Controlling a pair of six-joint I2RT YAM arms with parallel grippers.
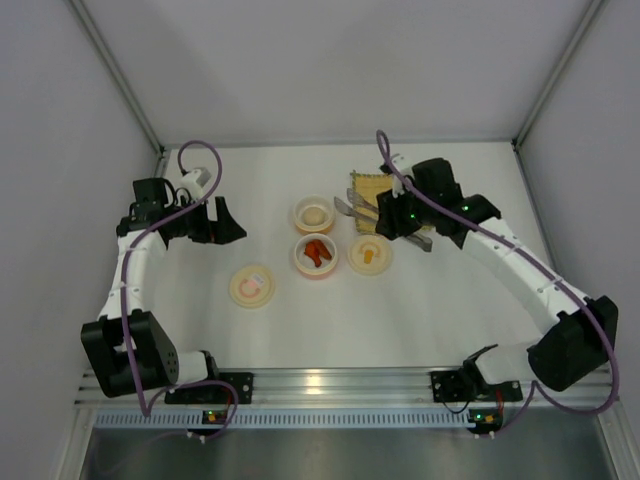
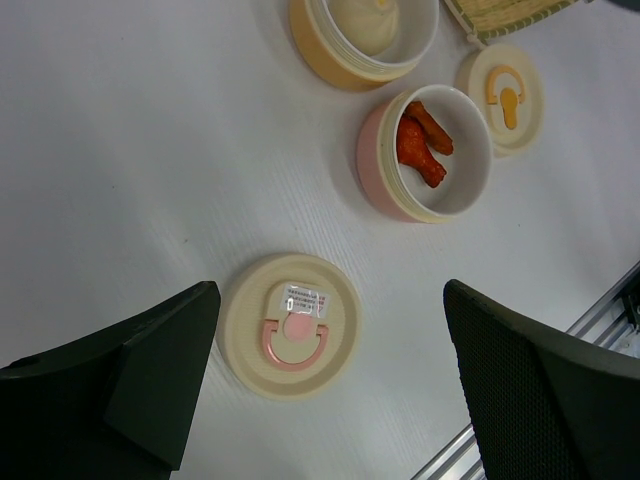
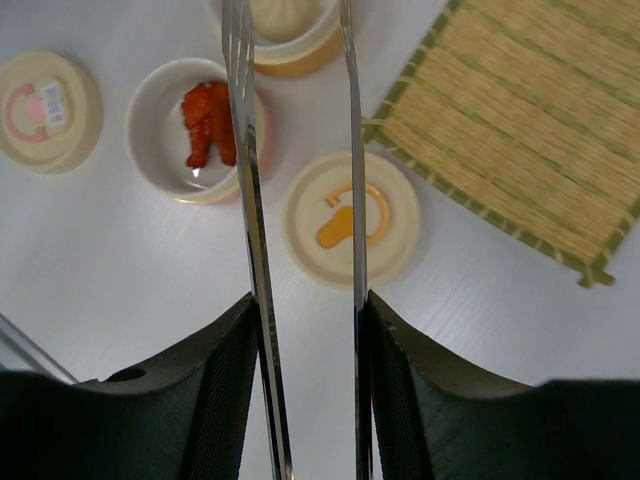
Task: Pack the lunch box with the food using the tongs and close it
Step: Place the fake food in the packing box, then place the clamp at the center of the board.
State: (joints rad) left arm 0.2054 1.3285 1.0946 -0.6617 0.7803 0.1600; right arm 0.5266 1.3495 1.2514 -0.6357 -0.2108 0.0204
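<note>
Your right gripper (image 3: 305,375) is clamped on the tongs (image 3: 250,220), one finger pressed against the outside of each silver arm; their far ends reach near the orange bowl (image 2: 320,60) holding the off-white ball (image 2: 375,20). Red-orange pieces (image 2: 420,150) lie in the pink bowl (image 2: 372,165). Your left gripper (image 1: 222,222) hangs with fingers spread wide, holding nothing, above bare table behind the pink-marked lid (image 2: 290,325).
</note>
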